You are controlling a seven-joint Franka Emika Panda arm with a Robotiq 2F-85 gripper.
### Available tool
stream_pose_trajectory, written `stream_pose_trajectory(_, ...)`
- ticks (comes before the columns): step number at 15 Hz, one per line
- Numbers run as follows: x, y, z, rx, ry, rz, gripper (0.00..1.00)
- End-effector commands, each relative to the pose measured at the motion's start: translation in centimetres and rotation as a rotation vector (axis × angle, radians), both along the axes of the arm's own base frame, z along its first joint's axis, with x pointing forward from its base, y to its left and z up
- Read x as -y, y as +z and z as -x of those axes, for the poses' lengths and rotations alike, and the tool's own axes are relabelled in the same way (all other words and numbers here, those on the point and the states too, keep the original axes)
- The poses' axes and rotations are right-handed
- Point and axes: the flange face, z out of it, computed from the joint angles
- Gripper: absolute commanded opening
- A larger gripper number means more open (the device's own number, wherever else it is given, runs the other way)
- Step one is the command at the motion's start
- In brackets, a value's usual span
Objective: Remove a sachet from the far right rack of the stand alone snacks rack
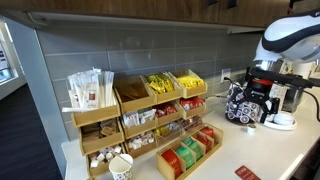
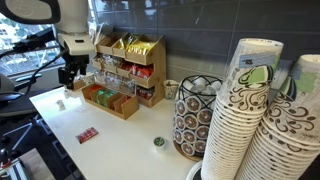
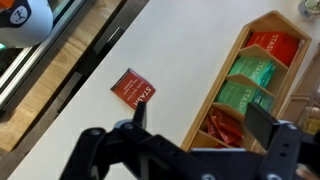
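Fingers held apart, empty, above the counter beside the rack — a sachet in the end slot is best pinched across its flat faces and drawn straight up

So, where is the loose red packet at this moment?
In the wrist view the red packet lies flat on the white counter, left of the low wooden rack and not touching it.
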Motion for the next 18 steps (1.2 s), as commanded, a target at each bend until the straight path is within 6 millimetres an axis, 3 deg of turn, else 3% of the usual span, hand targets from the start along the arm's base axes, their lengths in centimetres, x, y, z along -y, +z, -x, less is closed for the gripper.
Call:
stream_pose_trajectory(1,-1.2,1.8,1.1,0.042,0.195,0.009,1.0)
stream_pose_trajectory(12,-4.0,3.0,1.8,0.175,0.775,0.055,1.0)
stream_pose_trajectory(18,-4.1,2.8,1.3,0.186,0.731,0.05,1.0)
